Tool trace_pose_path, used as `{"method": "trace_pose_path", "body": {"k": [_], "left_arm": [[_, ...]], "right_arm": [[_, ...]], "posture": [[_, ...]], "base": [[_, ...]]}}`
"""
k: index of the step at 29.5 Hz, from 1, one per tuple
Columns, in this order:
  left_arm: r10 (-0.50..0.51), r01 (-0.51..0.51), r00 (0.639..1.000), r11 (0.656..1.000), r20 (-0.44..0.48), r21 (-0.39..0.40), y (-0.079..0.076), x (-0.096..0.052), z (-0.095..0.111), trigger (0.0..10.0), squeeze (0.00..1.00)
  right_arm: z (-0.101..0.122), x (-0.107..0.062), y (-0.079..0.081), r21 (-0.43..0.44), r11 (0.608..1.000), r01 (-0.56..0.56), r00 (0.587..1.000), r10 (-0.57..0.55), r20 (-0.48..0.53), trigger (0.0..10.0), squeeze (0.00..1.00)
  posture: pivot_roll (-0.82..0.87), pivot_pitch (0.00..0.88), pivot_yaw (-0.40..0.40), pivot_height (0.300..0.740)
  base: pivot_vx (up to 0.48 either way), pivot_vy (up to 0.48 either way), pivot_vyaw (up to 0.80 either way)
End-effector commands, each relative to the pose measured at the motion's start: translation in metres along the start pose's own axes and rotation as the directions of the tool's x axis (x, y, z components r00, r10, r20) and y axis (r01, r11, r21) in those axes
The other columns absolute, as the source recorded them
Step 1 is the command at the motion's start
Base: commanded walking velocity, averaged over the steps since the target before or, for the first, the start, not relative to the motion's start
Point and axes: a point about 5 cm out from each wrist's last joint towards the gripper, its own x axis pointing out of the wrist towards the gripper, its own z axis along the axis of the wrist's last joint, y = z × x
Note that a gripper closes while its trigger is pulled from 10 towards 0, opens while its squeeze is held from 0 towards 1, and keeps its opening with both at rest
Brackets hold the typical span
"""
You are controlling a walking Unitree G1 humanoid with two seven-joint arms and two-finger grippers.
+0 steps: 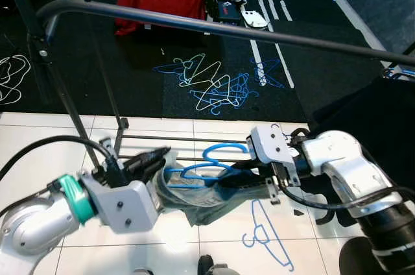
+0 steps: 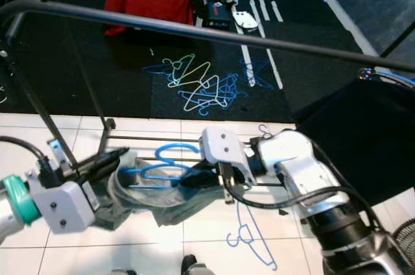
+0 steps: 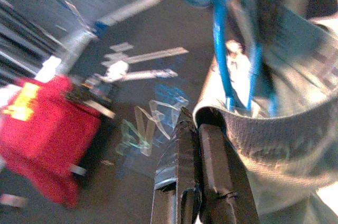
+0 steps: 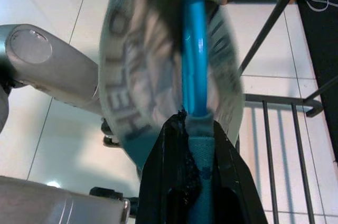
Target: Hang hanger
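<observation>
Blue hanger [image 1: 211, 161] w/ grey garment [image 1: 194, 194] is held low, below rack rail [image 1: 214, 27]; right gripper [image 1: 249, 170] clamped on hanger & cloth, left gripper [image 1: 152, 158] pinched on garment edge, prob. to keep it spread for lifting.

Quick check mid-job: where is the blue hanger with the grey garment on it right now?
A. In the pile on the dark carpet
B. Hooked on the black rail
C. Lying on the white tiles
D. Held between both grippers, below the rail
D: the left gripper pinches the grey garment and the right gripper clamps the blue hanger, well below the black rail.
</observation>
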Motion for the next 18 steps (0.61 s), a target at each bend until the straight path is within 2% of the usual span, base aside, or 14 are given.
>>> {"method": "trace_pose_path", "body": {"k": [1,2,3,4,5,6,7,8,10,12,13,15,16,18], "left_arm": [[-0.064,0.064,0.998,0.997,-0.005,-0.04,-0.01,0.0,0.0,10.0,0.0],[-0.128,0.12,0.99,0.987,-0.067,-0.11,-0.017,-0.002,-0.009,10.0,0.0],[-0.128,0.12,0.99,0.987,-0.067,-0.11,-0.017,-0.002,-0.009,10.0,0.0],[-0.15,0.133,0.984,0.977,-0.094,-0.167,-0.019,-0.002,-0.015,10.0,0.89],[-0.15,0.133,0.984,0.977,-0.094,-0.167,-0.019,-0.002,-0.015,10.0,0.89],[-0.132,0.104,0.986,0.964,-0.1,-0.246,-0.015,0.001,-0.018,10.0,1.0],[-0.105,0.069,0.99,0.94,-0.091,-0.333,-0.009,0.003,-0.018,10.0,1.0],[-0.105,0.069,0.99,0.94,-0.091,-0.333,-0.009,0.003,-0.018,10.0,1.0],[-0.096,0.052,0.992,0.896,-0.078,-0.44,-0.003,0.003,-0.017,10.0,1.0],[-0.096,0.052,0.992,0.896,-0.078,-0.44,-0.003,0.003,-0.017,10.0,1.0],[-0.109,0.062,0.992,0.87,-0.069,-0.49,0.0,0.001,-0.017,10.0,1.0],[-0.109,0.062,0.992,0.87,-0.069,-0.49,0.0,0.001,-0.017,10.0,1.0],[-0.137,0.095,0.99,0.844,-0.041,-0.528,0.002,-0.004,-0.015,10.0,1.0],[-0.137,0.095,0.99,0.844,-0.041,-0.528,0.002,-0.004,-0.015,10.0,1.0]], "right_arm": [[0.004,-0.003,-0.002,-0.023,1.0,0.015,1.0,-0.014,0.015,10.0,0.0],[0.011,-0.001,-0.004,-0.039,0.999,0.028,0.998,-0.026,0.049,10.0,0.0],[0.011,-0.001,-0.004,-0.039,0.999,0.028,0.998,-0.026,0.049,10.0,0.0],[0.019,0.001,-0.004,-0.052,0.998,0.024,0.996,-0.02,0.083,10.0,0.0],[0.019,0.001,-0.004,-0.052,0.998,0.024,0.996,-0.02,0.083,10.0,0.0],[0.027,0.004,0.0,-0.06,0.998,0.0,0.993,0.007,0.117,10.0,0.0],[0.031,0.007,0.004,-0.063,0.998,-0.022,0.99,0.03,0.138,10.0,0.0],[0.031,0.007,0.004,-0.063,0.998,-0.022,0.99,0.03,0.138,10.0,0.0],[0.032,0.012,0.01,-0.063,0.997,-0.048,0.986,0.057,0.156,10.0,0.0],[0.032,0.012,0.01,-0.063,0.997,-0.048,0.986,0.057,0.156,10.0,0.0],[0.029,0.013,0.01,-0.064,0.997,-0.05,0.987,0.059,0.151,10.0,0.0],[0.029,0.013,0.01,-0.064,0.997,-0.05,0.987,0.059,0.151,10.0,0.0],[0.027,0.015,0.011,-0.065,0.997,-0.051,0.987,0.06,0.148,10.0,0.0],[0.027,0.015,0.011,-0.065,0.997,-0.051,0.987,0.06,0.148,10.0,0.0]], "posture": [[0.03,0.191,-0.05,0.74],[0.03,0.19,-0.048,0.74],[0.03,0.19,-0.048,0.74],[0.03,0.19,-0.045,0.74],[0.03,0.19,-0.045,0.74],[0.03,0.191,-0.043,0.74],[0.03,0.191,-0.041,0.74],[0.03,0.191,-0.041,0.74],[0.03,0.19,-0.04,0.74],[0.03,0.19,-0.04,0.74],[0.04,0.189,-0.039,0.74],[0.04,0.189,-0.039,0.74],[0.04,0.188,-0.039,0.74],[0.04,0.188,-0.039,0.74]], "base": [[0.0,0.0,0.0],[0.0,0.0,0.0],[0.0,0.0,0.0],[0.0,0.0,0.0],[0.0,0.0,0.0],[0.0,0.0,0.0],[0.0,0.0,0.0],[0.0,0.0,0.0],[0.0,0.0,0.0],[0.0,0.0,0.0],[0.0,0.0,0.0],[0.0,0.0,0.0],[0.0,0.0,0.0],[0.0,0.0,0.0]]}}
